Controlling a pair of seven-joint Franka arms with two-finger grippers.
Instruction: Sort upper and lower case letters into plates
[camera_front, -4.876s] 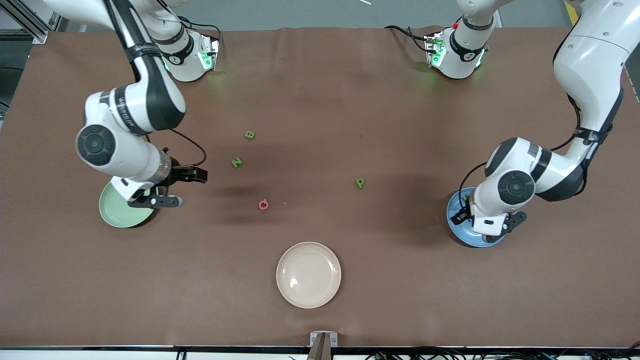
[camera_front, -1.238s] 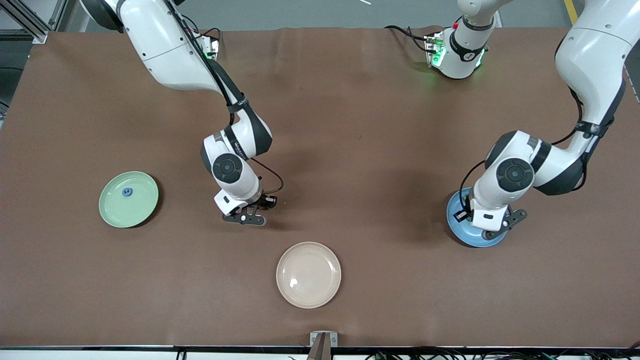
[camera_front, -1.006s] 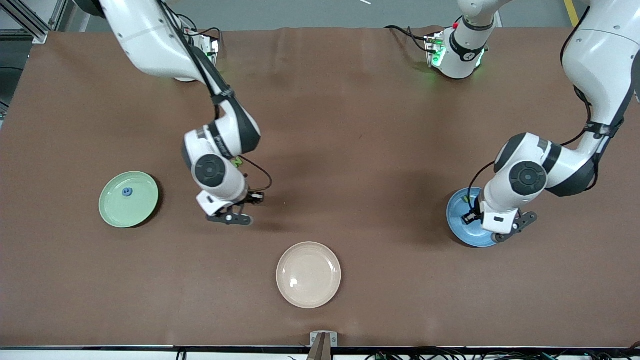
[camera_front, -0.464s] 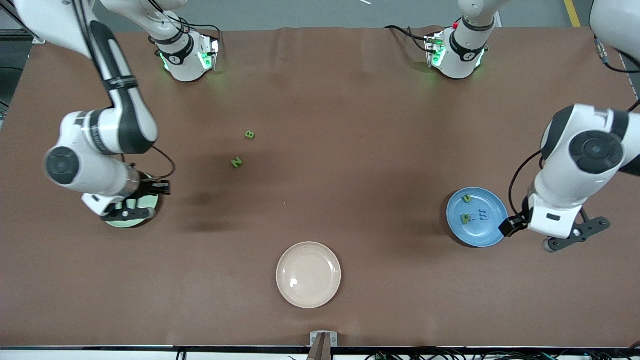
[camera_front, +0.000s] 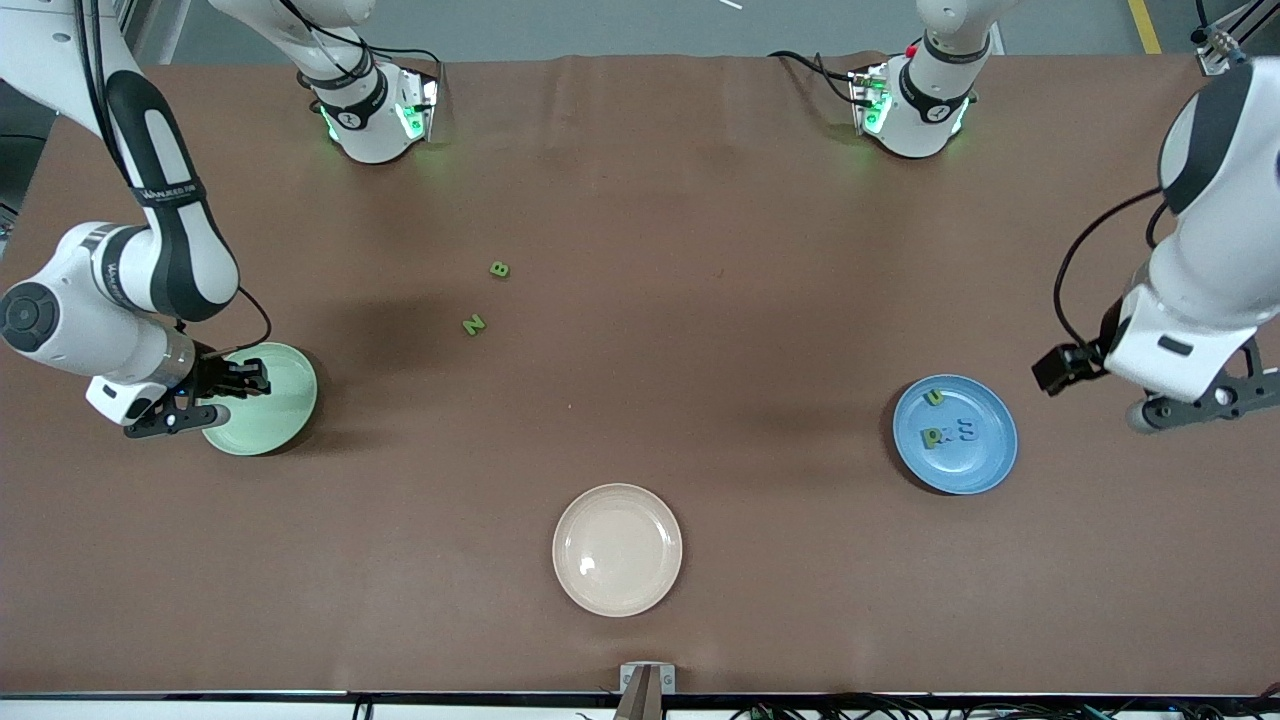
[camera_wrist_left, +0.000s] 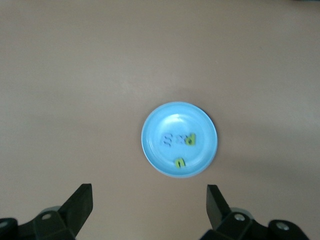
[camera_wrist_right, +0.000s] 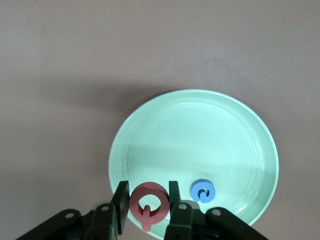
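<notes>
My right gripper (camera_front: 175, 415) is shut on the red-pink letter Q (camera_wrist_right: 147, 203) and holds it over the edge of the mint green plate (camera_front: 278, 400), which also shows in the right wrist view (camera_wrist_right: 200, 135). A blue letter (camera_wrist_right: 202, 190) lies in that plate. My left gripper (camera_front: 1195, 408) is open and empty, up in the air over bare table beside the blue plate (camera_front: 975, 465). That plate (camera_wrist_left: 179, 117) holds two green letters (camera_wrist_left: 190, 139) and small blue letters (camera_wrist_left: 167, 139). A green B (camera_front: 500, 269) and a green N (camera_front: 474, 324) lie on the table.
A cream-beige plate (camera_front: 617, 549) sits empty near the front camera at mid table. The arm bases (camera_front: 375, 110) stand along the table's edge farthest from the front camera. The table is covered in brown cloth.
My right gripper has carried the red-pink Q from mid table to over the mint green plate. My left gripper has risen and drawn away from the blue plate, uncovering its letters.
</notes>
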